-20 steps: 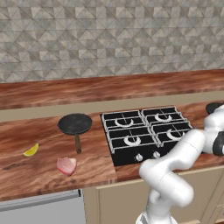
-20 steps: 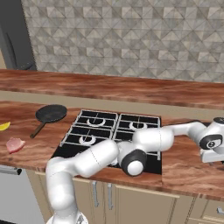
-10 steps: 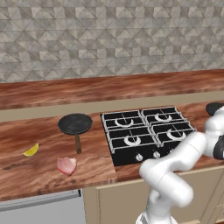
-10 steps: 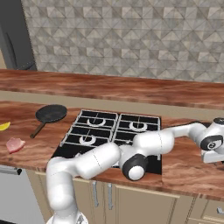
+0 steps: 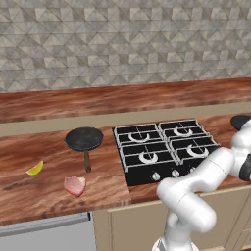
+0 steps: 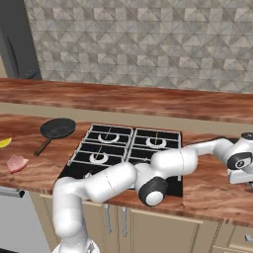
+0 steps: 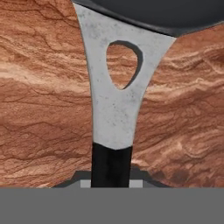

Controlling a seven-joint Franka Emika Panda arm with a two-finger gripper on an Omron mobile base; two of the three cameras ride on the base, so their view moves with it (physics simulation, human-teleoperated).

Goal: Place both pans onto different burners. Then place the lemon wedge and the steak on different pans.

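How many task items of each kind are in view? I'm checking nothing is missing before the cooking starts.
Frying pans: 2, one left of the cooktop, one at the counter's right end
Burners: 4
Lemon wedge: 1
Steak: 1
Total: 8

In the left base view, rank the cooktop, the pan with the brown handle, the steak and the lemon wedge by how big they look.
Largest to smallest:
1. cooktop
2. pan with the brown handle
3. steak
4. lemon wedge
The steak lies nearer the camera than the lemon wedge, so that gap may be slightly exaggerated.
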